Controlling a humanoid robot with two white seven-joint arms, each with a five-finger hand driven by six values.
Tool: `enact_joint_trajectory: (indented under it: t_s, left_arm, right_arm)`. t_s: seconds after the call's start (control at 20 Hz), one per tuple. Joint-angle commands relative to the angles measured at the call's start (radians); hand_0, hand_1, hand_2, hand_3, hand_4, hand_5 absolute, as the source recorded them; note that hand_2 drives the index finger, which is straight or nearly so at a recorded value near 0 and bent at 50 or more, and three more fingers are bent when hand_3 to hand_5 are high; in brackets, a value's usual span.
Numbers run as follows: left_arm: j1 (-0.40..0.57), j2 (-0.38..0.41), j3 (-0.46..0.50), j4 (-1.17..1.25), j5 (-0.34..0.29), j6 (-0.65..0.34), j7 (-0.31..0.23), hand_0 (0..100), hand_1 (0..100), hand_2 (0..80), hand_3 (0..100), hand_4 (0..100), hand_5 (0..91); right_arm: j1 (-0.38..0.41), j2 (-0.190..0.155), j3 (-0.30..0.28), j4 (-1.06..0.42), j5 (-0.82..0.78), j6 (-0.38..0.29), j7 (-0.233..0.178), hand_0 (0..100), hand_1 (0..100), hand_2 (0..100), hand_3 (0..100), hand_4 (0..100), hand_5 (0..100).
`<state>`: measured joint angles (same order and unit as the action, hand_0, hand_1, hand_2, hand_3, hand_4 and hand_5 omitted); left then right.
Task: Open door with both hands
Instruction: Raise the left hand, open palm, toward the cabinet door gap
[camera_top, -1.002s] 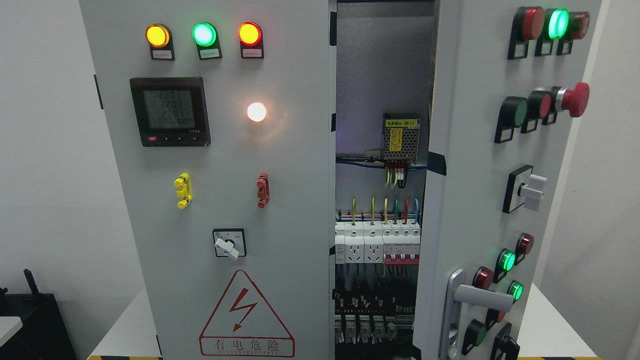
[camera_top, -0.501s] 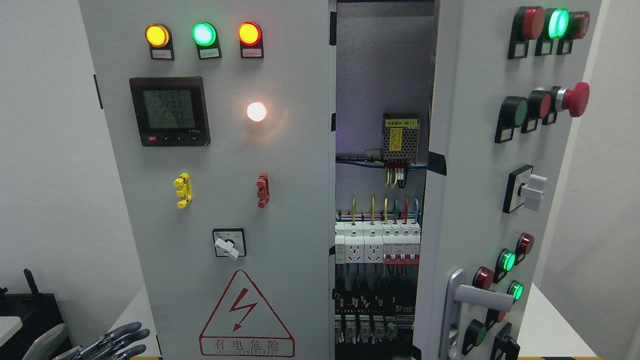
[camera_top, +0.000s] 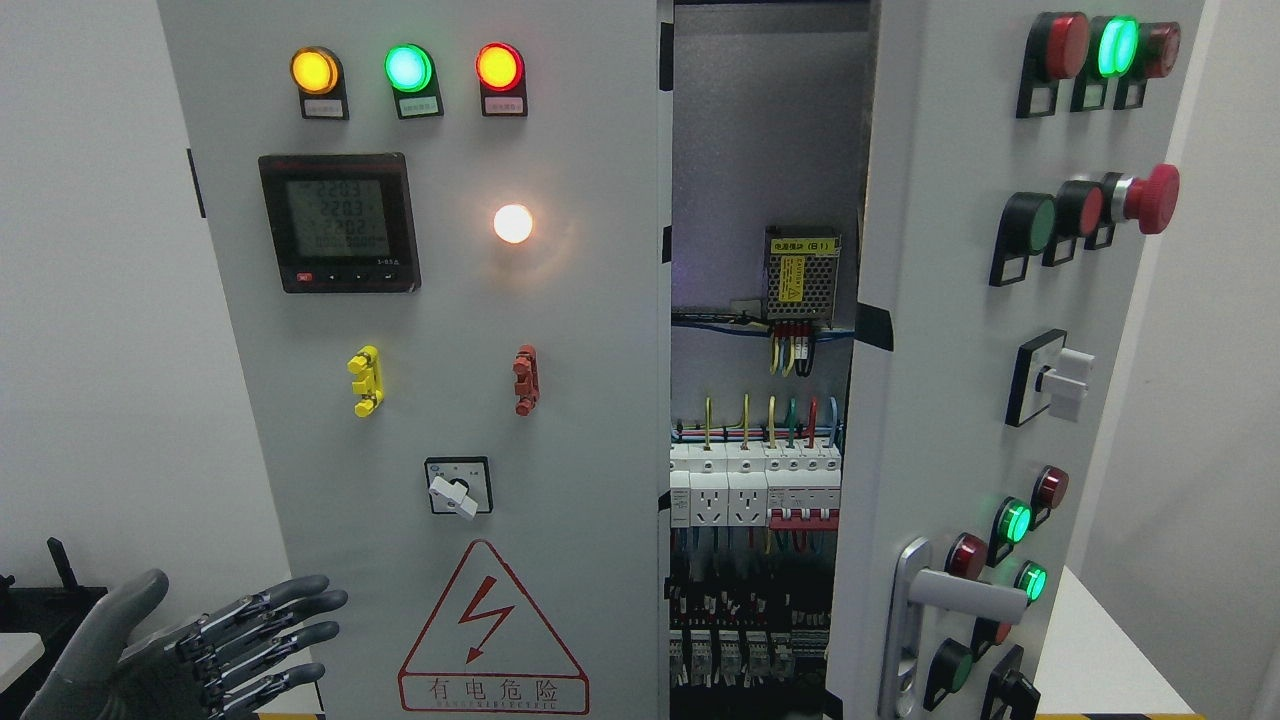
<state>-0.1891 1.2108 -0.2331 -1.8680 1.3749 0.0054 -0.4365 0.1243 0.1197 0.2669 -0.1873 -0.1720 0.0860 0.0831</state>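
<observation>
The left hand (camera_top: 190, 645) is seen at the lower left corner, its fingers (camera_top: 300, 610) spread and holding nothing, just in front of the left edge of the closed left cabinet door (camera_top: 430, 300). The right cabinet door (camera_top: 960, 330) is swung partly open, exposing wiring and breakers (camera_top: 755, 490). Its lever handle (camera_top: 955, 590) is untouched.
</observation>
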Motion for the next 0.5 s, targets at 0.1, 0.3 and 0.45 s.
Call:
enact_joint_trajectory:
  t_s: [0.1, 0.3, 0.45]
  left_arm:
    - [-0.148, 0.01, -0.152, -0.026, 0.079, 0.002, -0.051, 0, 0, 0.0, 0, 4, 0.0]
    - [-0.292, 0.019, -0.23, -0.025, 0.156, 0.004, -0.053, 0, 0, 0.0, 0, 4, 0.0]
    - [-0.421, 0.009, -0.319, -0.022, 0.168, 0.004, -0.053, 0, 0, 0.0, 0, 4, 0.0]
  right_arm:
    - [0.0, 0.0, 0.0, 0.0, 0.0, 0.0, 0.0, 0, 0, 0, 0, 0, 0]
    - [0.0, 0.0, 0.0, 0.0, 0.0, 0.0, -0.002, 0, 0, 0, 0, 0, 0]
    - [0.0, 0.0, 0.0, 0.0, 0.0, 0.0, 0.0, 0, 0, 0, 0, 0, 0]
